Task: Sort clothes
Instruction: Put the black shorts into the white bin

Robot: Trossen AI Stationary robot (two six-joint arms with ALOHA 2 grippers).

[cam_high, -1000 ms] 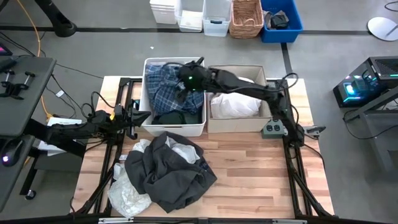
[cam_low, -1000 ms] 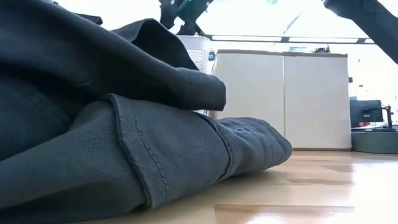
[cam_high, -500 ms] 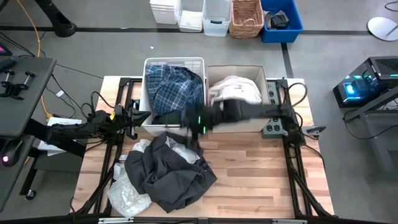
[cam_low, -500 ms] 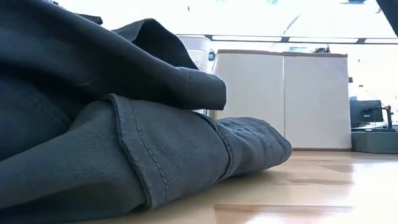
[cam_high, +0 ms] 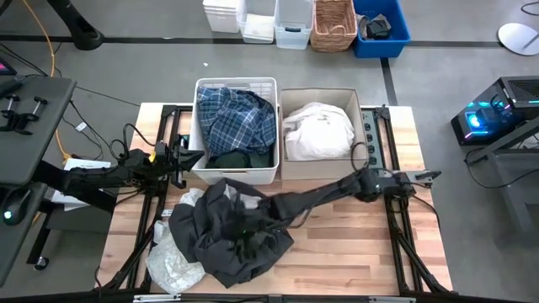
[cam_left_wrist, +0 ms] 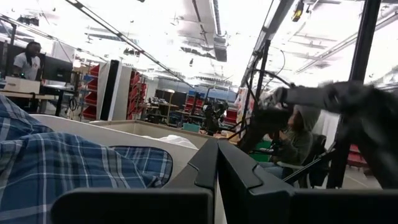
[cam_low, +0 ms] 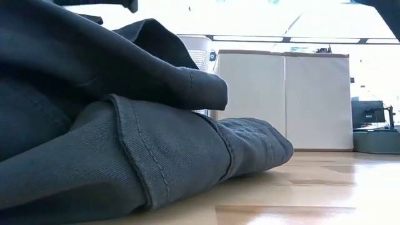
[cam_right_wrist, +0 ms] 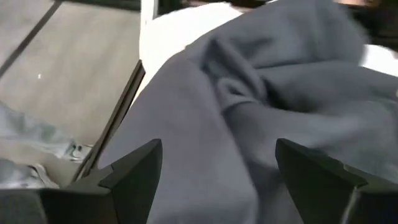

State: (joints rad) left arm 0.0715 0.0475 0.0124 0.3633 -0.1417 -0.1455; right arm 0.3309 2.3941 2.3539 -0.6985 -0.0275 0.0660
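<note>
Since the last frame my right gripper (cam_high: 247, 238) swung from the basket (cam_high: 199, 126) down over the charcoal garment (cam_high: 221, 236) in front of it, fingers (cam_right_wrist: 134, 171) spread wide, holding nothing.

No text, label, brand, number or sign can be read anywhere.

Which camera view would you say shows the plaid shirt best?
The high view: the plaid shirt lies fully visible in the white basket. The left wrist view catches only its near folds; the low and right wrist views miss it.
</note>
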